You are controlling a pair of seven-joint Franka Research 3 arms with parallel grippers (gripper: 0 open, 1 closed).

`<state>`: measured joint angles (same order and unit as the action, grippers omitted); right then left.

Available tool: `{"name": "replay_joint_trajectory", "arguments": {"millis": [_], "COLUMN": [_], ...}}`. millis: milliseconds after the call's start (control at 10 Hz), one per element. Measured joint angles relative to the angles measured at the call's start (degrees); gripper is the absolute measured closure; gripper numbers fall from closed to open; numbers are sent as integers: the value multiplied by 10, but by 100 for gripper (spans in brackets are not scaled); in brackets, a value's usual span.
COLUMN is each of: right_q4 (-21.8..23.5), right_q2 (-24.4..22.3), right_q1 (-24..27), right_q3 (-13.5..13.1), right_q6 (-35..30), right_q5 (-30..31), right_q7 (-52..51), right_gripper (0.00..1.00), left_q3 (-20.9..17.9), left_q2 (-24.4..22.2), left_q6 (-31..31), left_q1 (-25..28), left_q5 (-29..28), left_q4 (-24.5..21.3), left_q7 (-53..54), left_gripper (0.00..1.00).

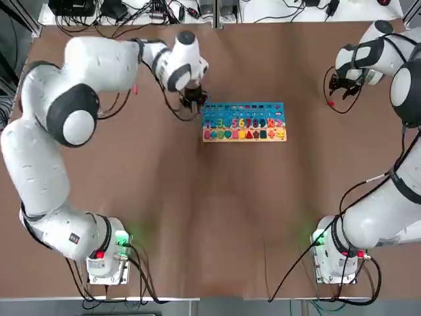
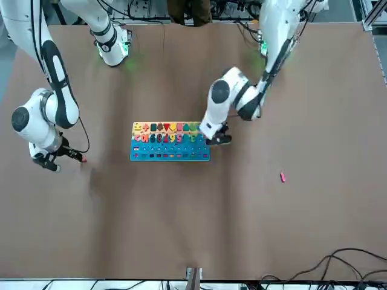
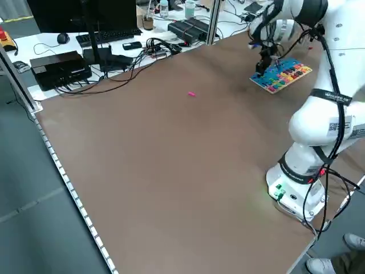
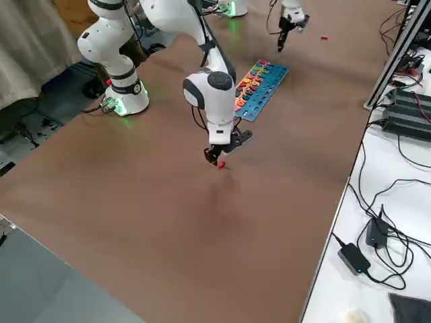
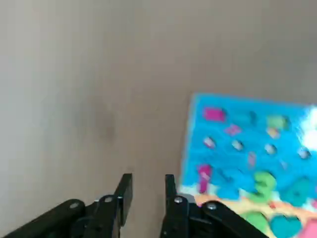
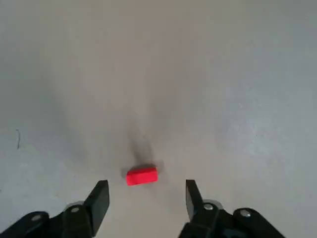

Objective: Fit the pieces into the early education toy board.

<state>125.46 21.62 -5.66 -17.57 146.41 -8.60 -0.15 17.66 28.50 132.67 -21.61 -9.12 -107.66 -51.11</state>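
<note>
Right gripper (image 6: 144, 196) is hovering with jaws apart, a red piece (image 6: 141, 176) lying on the table (image 6: 223, 74) between the fingertips. Left gripper (image 5: 146, 191), jaws narrow and empty, is hanging beside the board (image 5: 247, 153).

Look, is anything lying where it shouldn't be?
Yes. A pink piece lies alone on the table, far from the toy board. A red piece also lies loose, between the right gripper's open fingers.
</note>
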Motion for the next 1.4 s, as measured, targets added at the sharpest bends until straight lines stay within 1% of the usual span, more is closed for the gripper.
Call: {"name": "replay_joint_trajectory", "arguments": {"millis": [200, 300, 400, 600, 800, 900, 1100, 1400], "right_q4": [-1, -1, -2, -4, -4, -4, -4, -5], "right_q2": [6, 11, 18, 27, 30, 32, 38, 42], "right_q1": [0, -1, -2, -3, -3, -3, -3, -3], "right_q3": [3, 7, 10, 12, 12, 12, 12, 12], "right_q6": [0, 1, 4, 8, 13, 13, 13, 13], "right_q5": [0, 0, 0, 0, 0, 0, 0, 0], "right_q7": [-7, -8, -14, -39, -61, -63, -64, -65], "right_gripper": [32, 32, 32, 34, 38, 39, 41, 42], "left_q3": [-1, -1, -1, -1, -1, -1, -1, -1], "left_q2": [0, 5, 14, 34, 51, 55, 62, 73], "left_q6": [-2, -1, 4, 28, 36, 37, 47, 61], "left_q1": [97, 144, 184, 239, 278, 293, 302, 302], "left_q5": [-39, -57, -75, -96, -98, -98, -98, -98], "left_q4": [-6, -12, -17, -15, 5, 12, 14, 11], "left_q7": [50, 76, 98, 134, 168, 183, 187, 187], "left_gripper": [62, 62, 62, 62, 62, 62, 62, 62]}}
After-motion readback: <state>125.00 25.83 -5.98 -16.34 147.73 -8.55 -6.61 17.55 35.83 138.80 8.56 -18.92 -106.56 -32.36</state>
